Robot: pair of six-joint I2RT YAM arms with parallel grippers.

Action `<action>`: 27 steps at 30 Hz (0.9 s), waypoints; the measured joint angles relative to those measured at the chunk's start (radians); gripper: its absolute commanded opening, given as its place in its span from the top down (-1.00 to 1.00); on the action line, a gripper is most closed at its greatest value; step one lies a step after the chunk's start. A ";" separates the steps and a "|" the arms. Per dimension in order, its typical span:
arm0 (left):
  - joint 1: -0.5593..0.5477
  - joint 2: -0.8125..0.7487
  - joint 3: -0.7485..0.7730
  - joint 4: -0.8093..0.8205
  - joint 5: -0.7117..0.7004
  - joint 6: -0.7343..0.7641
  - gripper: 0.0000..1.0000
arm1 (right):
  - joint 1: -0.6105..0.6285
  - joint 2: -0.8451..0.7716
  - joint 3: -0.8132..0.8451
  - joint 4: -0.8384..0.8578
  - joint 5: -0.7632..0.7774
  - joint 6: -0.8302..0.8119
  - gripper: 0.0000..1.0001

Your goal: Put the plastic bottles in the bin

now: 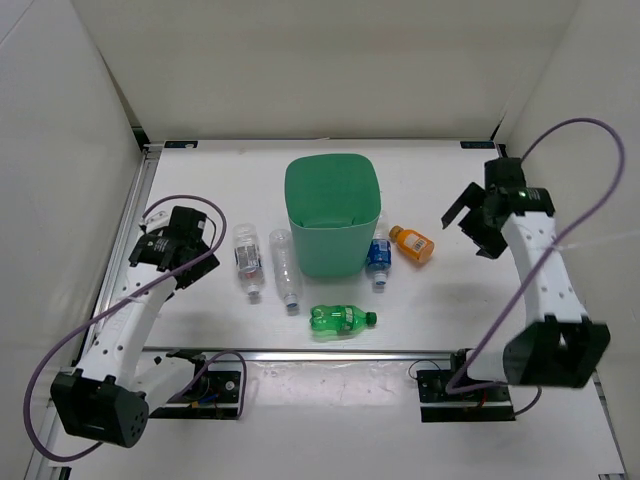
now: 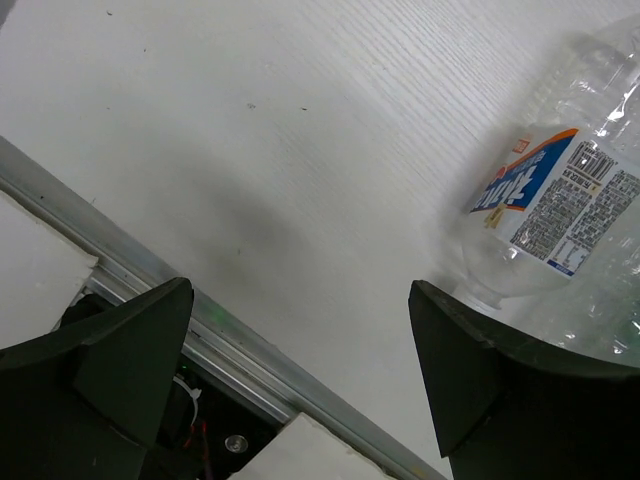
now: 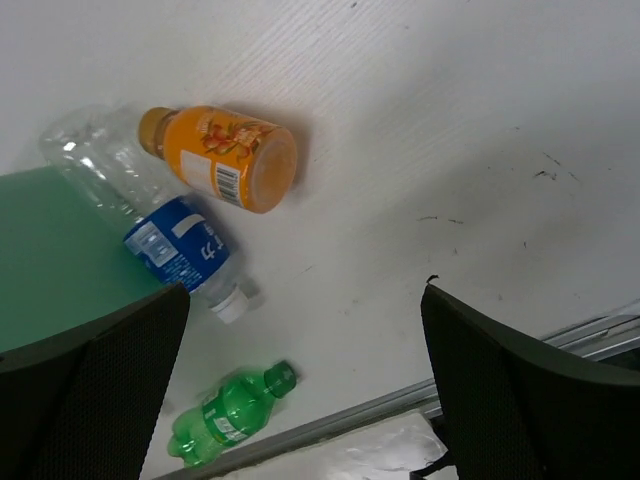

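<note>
**Bench layout.** A tall mint-green plastic bin (image 1: 335,250), smooth-walled with a rounded-square rim and tapering downward, stands upright on the white wood-grain bench (image 1: 450,310). Five plastic bottles lie on their sides.
- To the left of the bin are a clear labelled bottle (image 1: 248,262) and a clear ribbed bottle (image 1: 286,267).
- Just beside it on the right are a blue-labelled clear bottle (image 1: 378,256) and a short orange bottle (image 1: 412,244).
- In front of it lies a glossy green soda bottle (image 1: 340,320).

The left fingers (image 2: 120,350) and right fingers (image 3: 500,370) are spread wide and hold nothing.
</note>
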 measured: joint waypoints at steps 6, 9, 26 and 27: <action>0.000 0.031 -0.016 0.028 0.000 0.028 -1.00 | 0.040 0.407 0.213 -0.073 -0.006 -0.044 -1.00; 0.005 0.023 -0.029 0.042 0.000 0.038 -1.00 | 0.061 0.599 0.384 -0.083 0.025 -0.071 -1.00; 0.072 0.059 -0.039 0.064 0.001 0.063 -1.00 | 0.087 0.770 0.465 -0.077 -0.154 -0.172 -1.00; 0.072 0.069 -0.039 0.065 0.001 0.064 -1.00 | 0.090 0.769 0.457 -0.072 -0.160 -0.174 -1.00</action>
